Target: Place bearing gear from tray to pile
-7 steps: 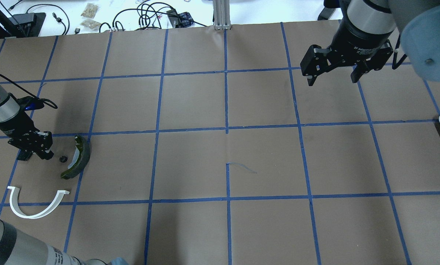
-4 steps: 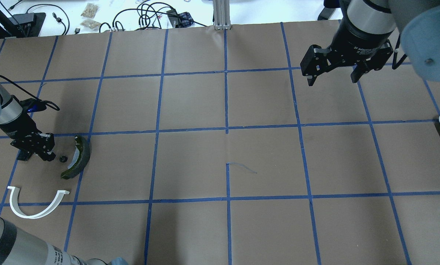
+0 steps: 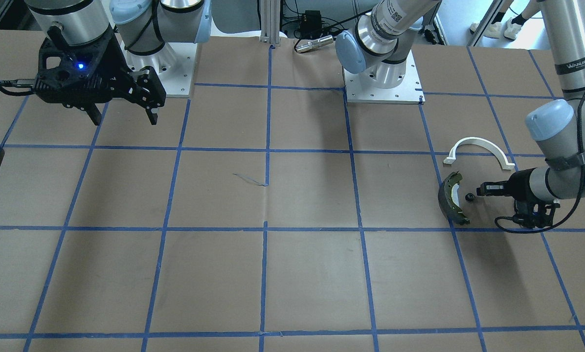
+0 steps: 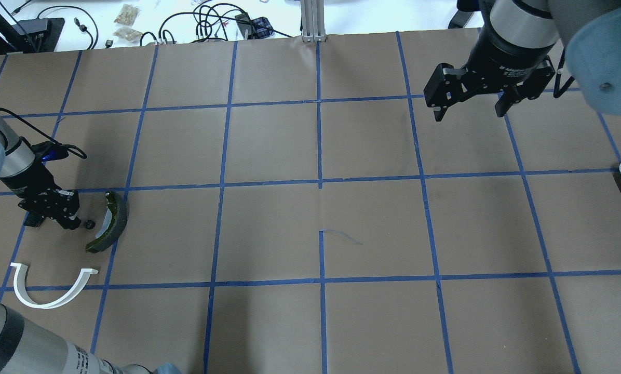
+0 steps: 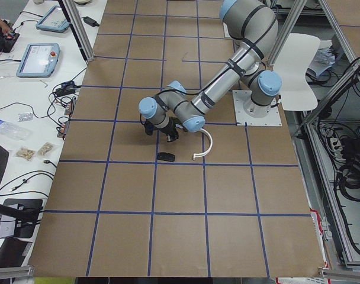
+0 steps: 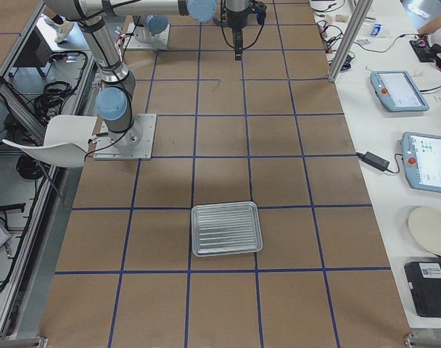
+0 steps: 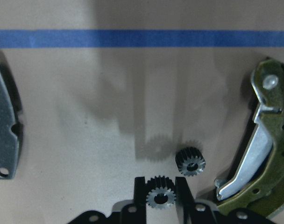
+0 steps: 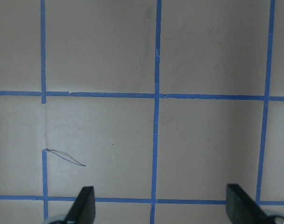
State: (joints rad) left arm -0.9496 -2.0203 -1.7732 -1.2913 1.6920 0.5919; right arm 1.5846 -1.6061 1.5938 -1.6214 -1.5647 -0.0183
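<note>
Left hand [image 7: 160, 192] sits low over the table [image 4: 269, 228], fingers clamped on one bearing gear [image 7: 160, 199]. A second gear [image 7: 190, 161] lies loose just ahead of the fingertips, so two gears in all. It lies between the hand and one olive brake shoe [image 7: 268, 149], which curves close beside it. One flat grey pad [image 7: 4, 135] is off the hand's other side. One white half-ring bracket [image 4: 45, 305] is a little further out, apart from the rest. Right hand [image 4: 469, 111] hangs far across the table, fingers spread wide. One tray [image 6: 226, 228] lies well apart from both hands.
</note>
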